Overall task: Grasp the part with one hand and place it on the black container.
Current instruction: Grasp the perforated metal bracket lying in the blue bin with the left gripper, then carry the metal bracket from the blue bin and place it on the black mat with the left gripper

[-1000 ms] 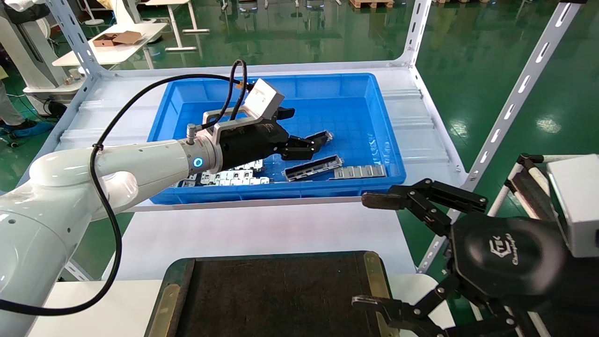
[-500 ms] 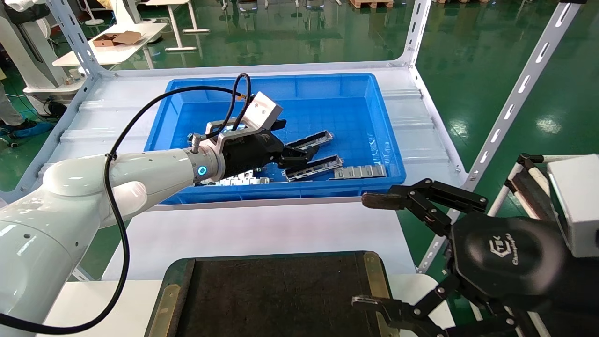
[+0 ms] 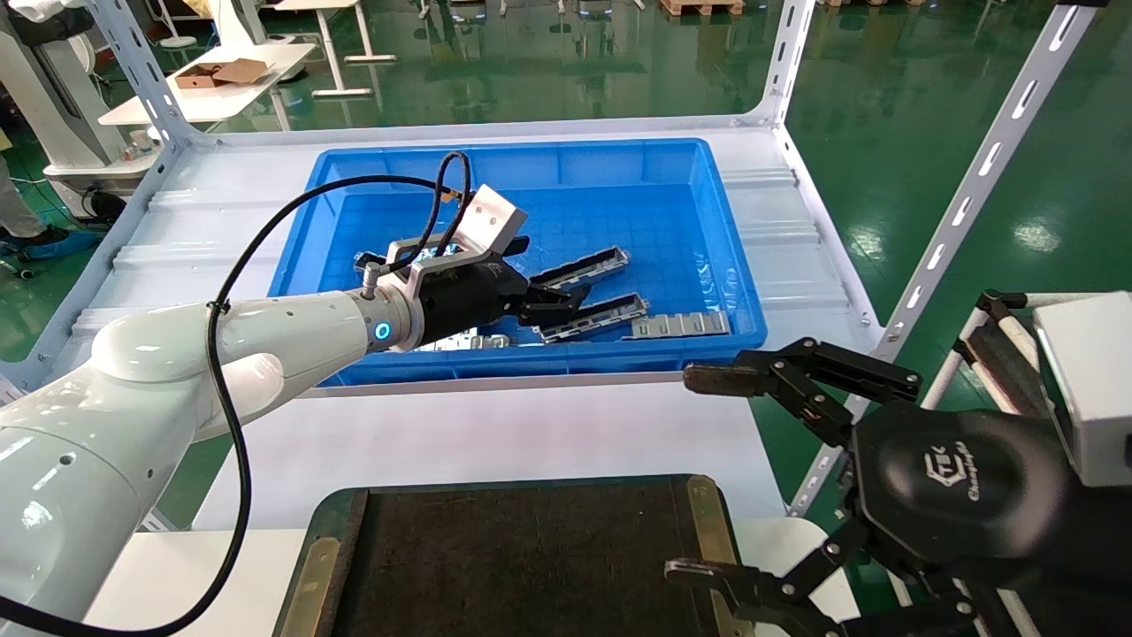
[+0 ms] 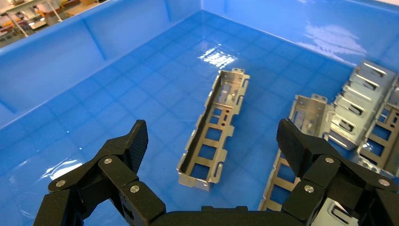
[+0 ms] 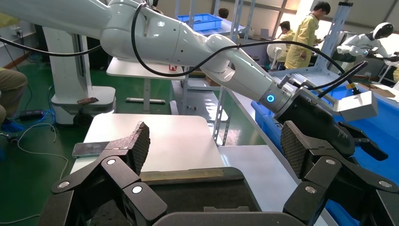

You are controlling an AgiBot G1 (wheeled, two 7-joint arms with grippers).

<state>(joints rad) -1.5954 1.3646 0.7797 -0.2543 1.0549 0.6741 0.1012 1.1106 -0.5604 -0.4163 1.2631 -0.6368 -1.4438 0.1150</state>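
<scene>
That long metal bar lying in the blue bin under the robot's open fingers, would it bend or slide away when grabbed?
The part looks like folded sheet metal, so probably stiff. Its many slots suggest it's light. On the glossy blue bin floor, it may skid if the left gripper nudges it.

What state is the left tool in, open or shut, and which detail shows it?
Open. In the left wrist view the left tool has its fingers spread wide, with the part lying untouched on the blue bin floor between them.

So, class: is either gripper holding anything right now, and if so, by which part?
Nothing is held. The left gripper hangs open over a part in the blue bin; the right gripper is open beside the black container.
</scene>
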